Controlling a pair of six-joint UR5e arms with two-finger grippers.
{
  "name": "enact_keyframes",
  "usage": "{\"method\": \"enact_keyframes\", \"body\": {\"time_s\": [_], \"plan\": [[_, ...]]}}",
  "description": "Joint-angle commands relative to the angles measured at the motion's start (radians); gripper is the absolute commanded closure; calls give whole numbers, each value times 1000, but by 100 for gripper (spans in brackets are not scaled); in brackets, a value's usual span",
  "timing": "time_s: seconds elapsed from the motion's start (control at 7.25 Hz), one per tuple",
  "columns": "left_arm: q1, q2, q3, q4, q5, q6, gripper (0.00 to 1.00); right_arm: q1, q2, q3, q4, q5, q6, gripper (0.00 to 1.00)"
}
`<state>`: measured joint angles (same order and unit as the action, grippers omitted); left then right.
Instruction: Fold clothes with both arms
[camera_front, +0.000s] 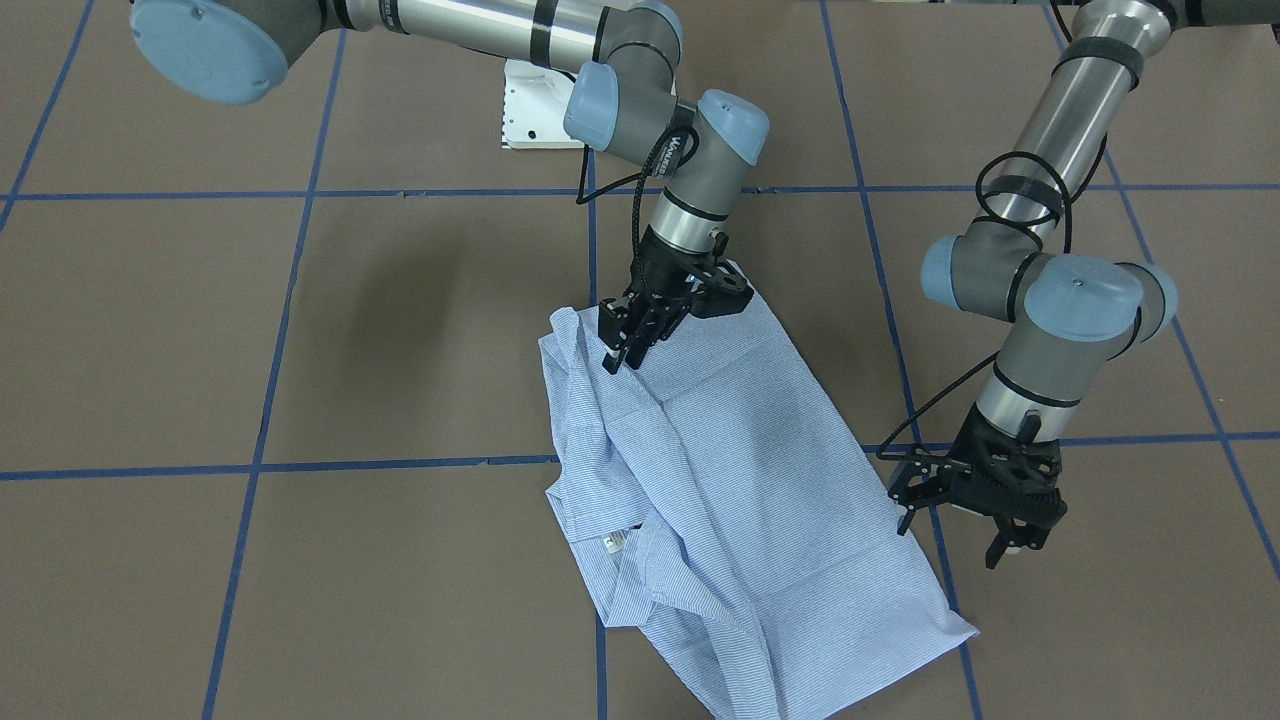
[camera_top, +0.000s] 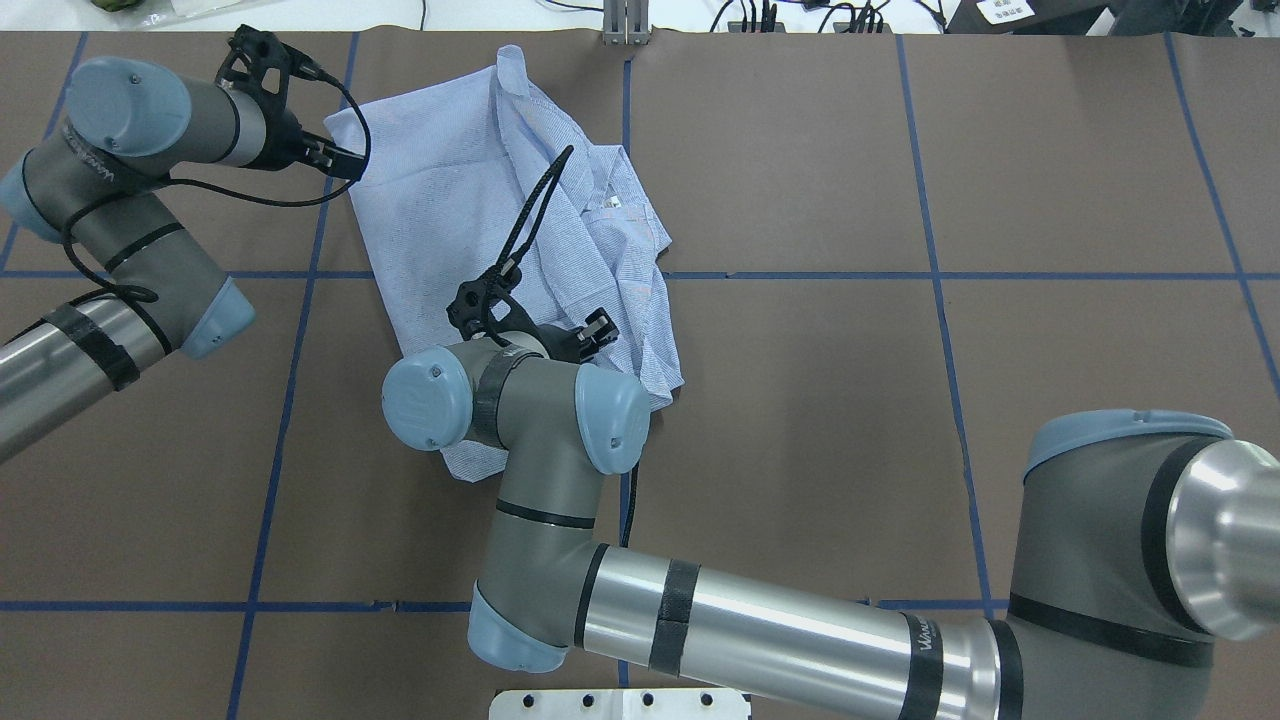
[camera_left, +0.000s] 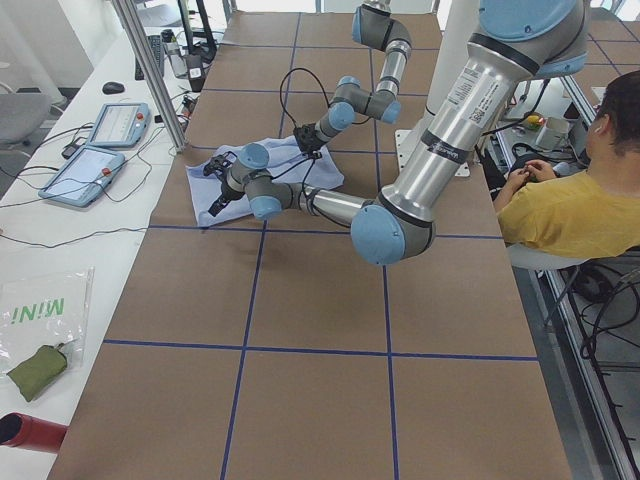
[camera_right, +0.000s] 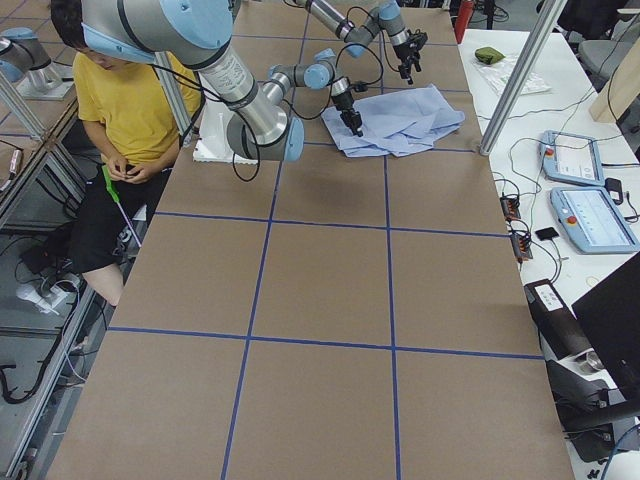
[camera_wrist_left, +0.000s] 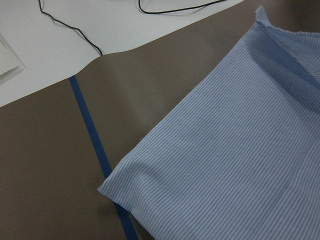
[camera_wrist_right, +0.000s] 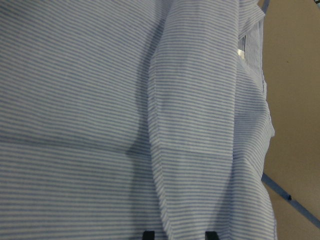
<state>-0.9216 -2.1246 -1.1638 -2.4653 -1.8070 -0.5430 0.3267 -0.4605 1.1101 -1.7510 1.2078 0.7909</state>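
The light blue striped shirt (camera_front: 740, 470) lies spread on the brown table, its collar and white neck label (camera_front: 615, 541) on a bunched fold along one side. My right gripper (camera_front: 620, 362) is down on the shirt's near edge. In the right wrist view its fingertips (camera_wrist_right: 148, 234) sit a small gap apart on the fabric (camera_wrist_right: 100, 100), a fold edge running between them, jaws open. My left gripper (camera_front: 950, 535) hangs open just off the shirt's far corner (camera_wrist_left: 115, 187), touching nothing. From overhead the shirt (camera_top: 450, 200) lies beside the left gripper (camera_top: 340, 160) and under the right gripper (camera_top: 600, 328).
Blue tape lines (camera_front: 400, 465) grid the table. The white pedestal base (camera_front: 530, 110) stands at the robot's edge. A metal post (camera_top: 627, 20) and cables sit at the far edge. A seated person in yellow (camera_left: 570, 200) and control tablets (camera_right: 590, 190) are beside the table.
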Motion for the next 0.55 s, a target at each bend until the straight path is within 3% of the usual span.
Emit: {"method": "enact_keyframes", "body": {"time_s": [0.0, 0.28, 0.41], "plan": [[1, 0, -1, 0, 0, 0, 0, 12, -1, 4, 1, -1, 2, 100], [1, 0, -5, -1, 0, -5, 0, 29, -41, 66, -5, -1, 2, 100], [1, 0, -5, -1, 0, -6, 0, 43, -119, 148, -5, -2, -2, 100]]}}
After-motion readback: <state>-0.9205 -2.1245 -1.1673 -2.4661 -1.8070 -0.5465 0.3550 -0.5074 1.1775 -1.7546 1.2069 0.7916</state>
